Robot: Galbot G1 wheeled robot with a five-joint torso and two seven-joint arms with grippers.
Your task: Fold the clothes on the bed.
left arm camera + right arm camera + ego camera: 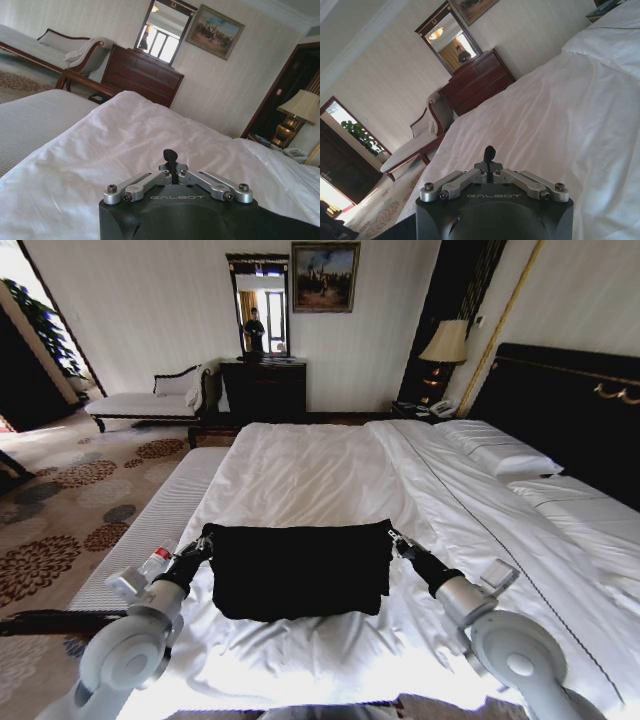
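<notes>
Two grippers: both are at the black T-shirt (300,568), one at each upper corner of it.
T-shirt: it hangs as a dark rectangle above the white duvet, at the foot end of the bed (330,475), far from the pillows (500,450); no lettering is visible on it.
Left gripper (205,541): at the T-shirt's upper left corner, fingers closed together on the cloth edge; in the left wrist view its fingers (170,156) meet in one black tip.
Right gripper (396,538): at the T-shirt's upper right corner, pinched on the cloth edge; in the right wrist view its fingers (489,152) are also pressed together.
Bench (160,520): narrow, white-cushioned, just beside the bed on its left side.
Dresser (263,390): dark wood, beyond the far edge of the bed, with a mirror (258,302) above it.
Chaise (150,400): white, against the wall, left of the dresser.
Lamp (445,345): near the headboard (560,405), at the bed's far right corner.
In the way: nothing lies on the duvet between the T-shirt and the pillows.
</notes>
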